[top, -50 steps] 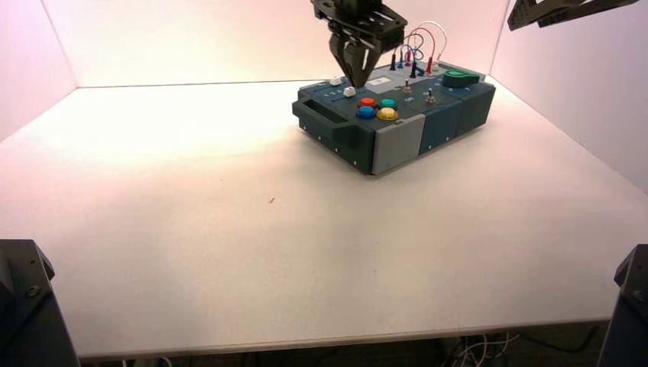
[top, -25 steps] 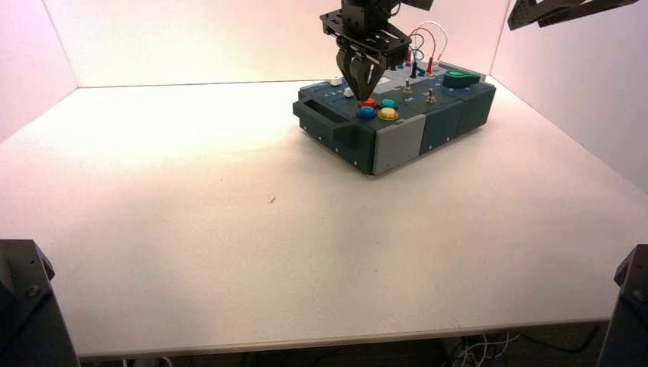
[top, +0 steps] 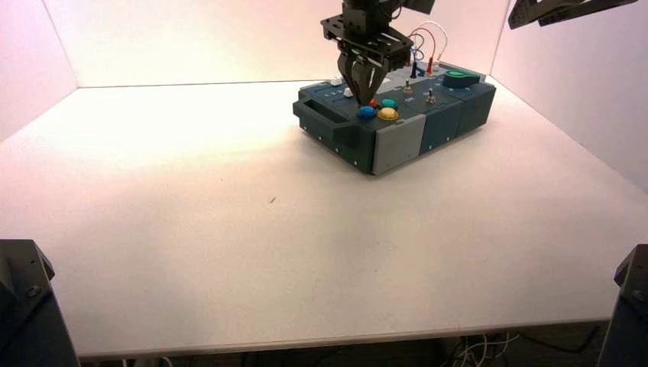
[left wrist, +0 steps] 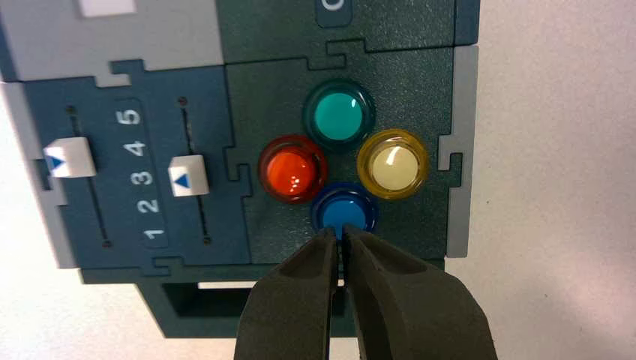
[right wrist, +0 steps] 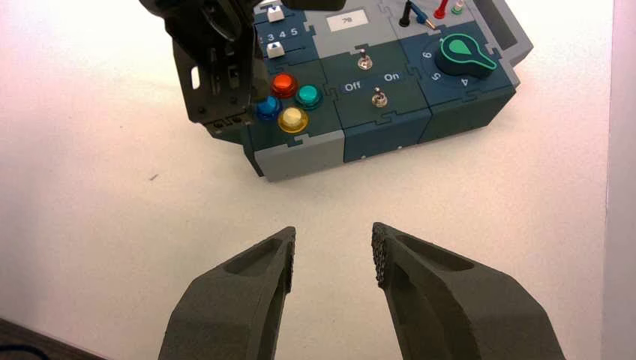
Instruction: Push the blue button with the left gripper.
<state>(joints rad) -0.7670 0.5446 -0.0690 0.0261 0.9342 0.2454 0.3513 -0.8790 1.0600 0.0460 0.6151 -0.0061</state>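
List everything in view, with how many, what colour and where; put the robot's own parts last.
Table: one, pale, under the box
Box: one, dark teal, blue and grey, far part of the table
Push-buttons: four, blue, red, teal-green, yellow, clustered at the box's near end
Slider caps: two, white, beside the digits 1 to 5
Toggle switches: two, metallic, mid-box by "Off" and "On"
Knob: one, green, box's right part
Wires: several, white, red and blue, box's far side
Left gripper: one, black, shut, above the blue button
Right gripper: one, black, open, idle off to the right
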